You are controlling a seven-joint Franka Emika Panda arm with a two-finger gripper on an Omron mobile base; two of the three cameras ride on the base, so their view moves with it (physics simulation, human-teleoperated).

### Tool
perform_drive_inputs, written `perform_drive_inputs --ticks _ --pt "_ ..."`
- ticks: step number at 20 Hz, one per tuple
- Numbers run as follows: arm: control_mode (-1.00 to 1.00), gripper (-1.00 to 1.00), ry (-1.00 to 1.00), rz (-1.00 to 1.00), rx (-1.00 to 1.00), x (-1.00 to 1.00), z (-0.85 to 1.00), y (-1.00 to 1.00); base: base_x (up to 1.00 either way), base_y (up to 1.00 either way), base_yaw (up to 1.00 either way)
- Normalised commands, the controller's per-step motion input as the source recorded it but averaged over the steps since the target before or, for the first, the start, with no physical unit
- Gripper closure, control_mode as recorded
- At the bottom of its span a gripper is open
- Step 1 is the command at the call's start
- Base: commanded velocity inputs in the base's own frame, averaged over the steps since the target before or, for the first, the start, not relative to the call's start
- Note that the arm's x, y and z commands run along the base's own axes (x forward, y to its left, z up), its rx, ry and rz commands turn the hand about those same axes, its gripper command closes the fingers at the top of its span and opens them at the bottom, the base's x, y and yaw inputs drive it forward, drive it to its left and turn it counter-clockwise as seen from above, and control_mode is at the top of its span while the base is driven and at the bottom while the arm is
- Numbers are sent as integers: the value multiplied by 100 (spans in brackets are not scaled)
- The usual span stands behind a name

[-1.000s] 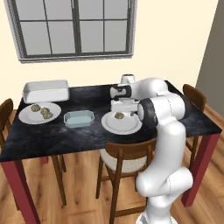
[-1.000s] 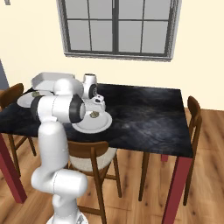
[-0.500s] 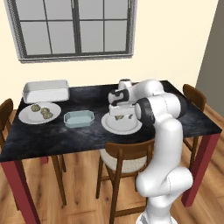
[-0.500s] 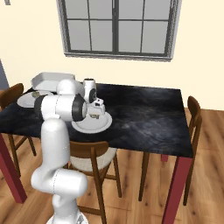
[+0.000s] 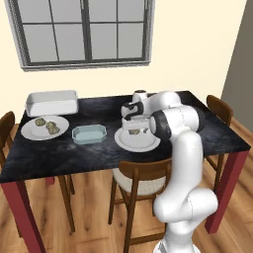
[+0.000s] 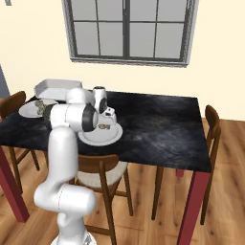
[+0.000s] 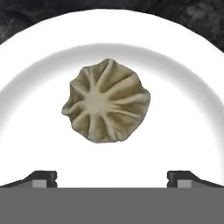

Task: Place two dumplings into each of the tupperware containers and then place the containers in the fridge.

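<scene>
Two tupperware containers wait on the dark table (image 5: 59,153): the pale blue tray (image 5: 89,133) just left of the near plate (image 5: 123,143), the deep white tray (image 5: 52,102) farther back and left of it. Both look empty. The gripper (image 7: 112,178) hangs just above that near plate, jaws spread wide and holding nothing, with one pleated dumpling (image 7: 107,106) centred ahead of the fingertips (image 7: 43,178). More dumplings (image 5: 47,125) sit on the far plate (image 5: 29,132), left of the blue tray. The step appears to be the first pick; next it likely needs a straight descent around the dumpling, then closing.
</scene>
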Motion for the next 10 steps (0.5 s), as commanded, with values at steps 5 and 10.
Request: perform_drive_inputs --ticks 5,10 --pt "-100 -100 0 -1 0 37 -6 0 0 0 0" --pt "-100 -100 0 0 0 22 -30 4 0 0 0"
